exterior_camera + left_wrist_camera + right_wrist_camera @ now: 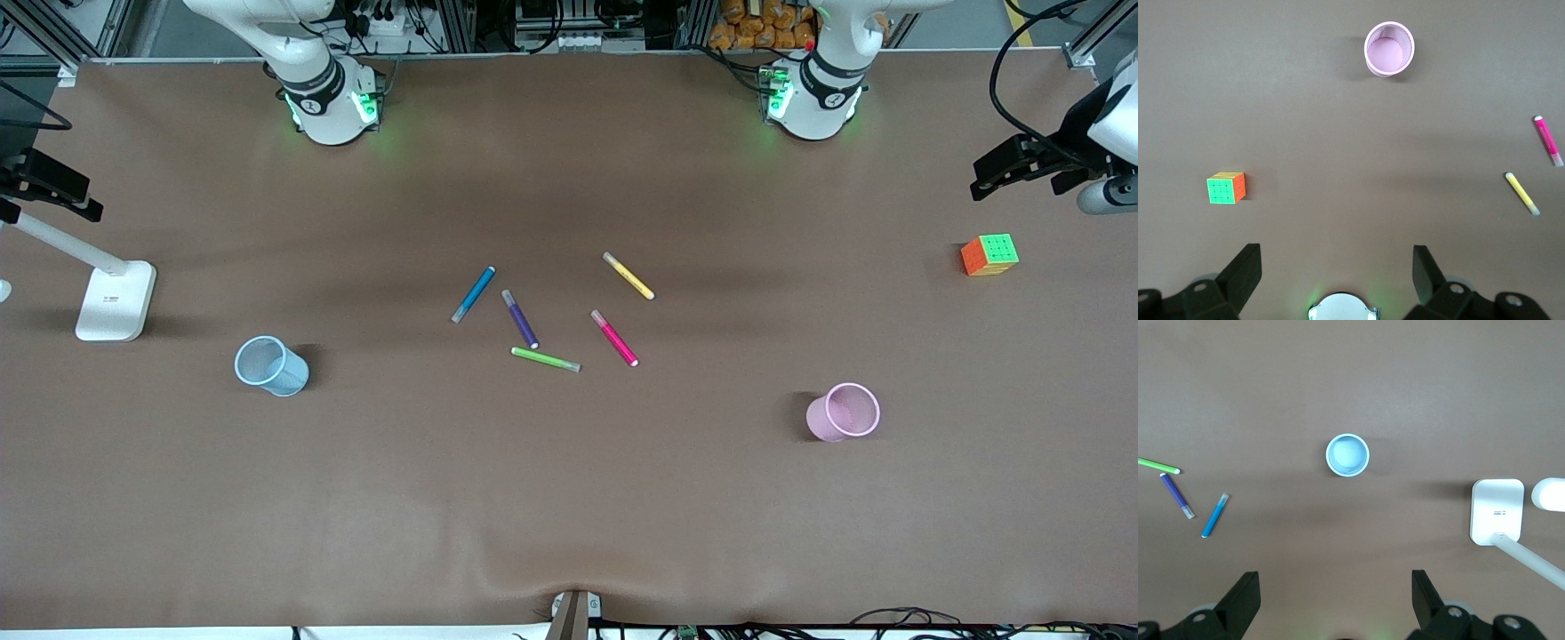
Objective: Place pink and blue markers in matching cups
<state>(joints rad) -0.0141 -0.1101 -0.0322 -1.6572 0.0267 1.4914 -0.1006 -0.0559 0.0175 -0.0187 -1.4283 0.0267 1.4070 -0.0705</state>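
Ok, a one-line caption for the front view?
Five markers lie mid-table, blue marker and pink marker among them, between blue cup and pink cup.

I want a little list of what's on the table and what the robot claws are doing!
blue marker: lying flat, mid-table
pink marker: lying flat, mid-table
blue cup: upright, empty, toward right arm's end
pink cup: upright, empty, toward left arm's end
other pens: purple, green, yellow
left claw: open, holding nothing
right claw: open, high above the table
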